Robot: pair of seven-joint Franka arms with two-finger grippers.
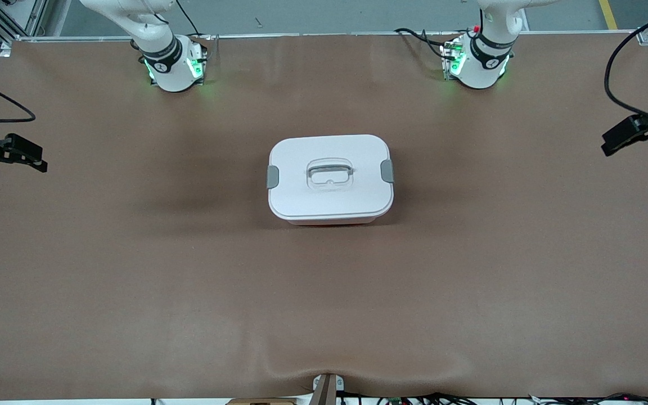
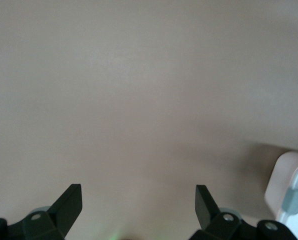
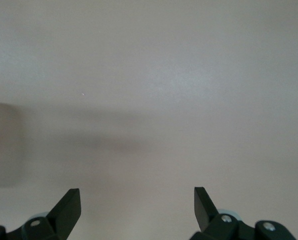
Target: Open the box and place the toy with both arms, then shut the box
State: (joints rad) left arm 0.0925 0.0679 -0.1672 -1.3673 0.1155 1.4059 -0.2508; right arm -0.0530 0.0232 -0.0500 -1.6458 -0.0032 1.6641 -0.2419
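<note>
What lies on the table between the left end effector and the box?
Nothing: in the front view only bare brown table runs from the box to the open left end effector, which is over the table's edge.

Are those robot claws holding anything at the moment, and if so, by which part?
Nothing is held. The left gripper and the right gripper are both open over bare table, each at its own end. The box sits closed between them, untouched.

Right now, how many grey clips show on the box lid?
2: one clip at the lid's end toward the right arm, one clip toward the left arm. None looks hidden.
</note>
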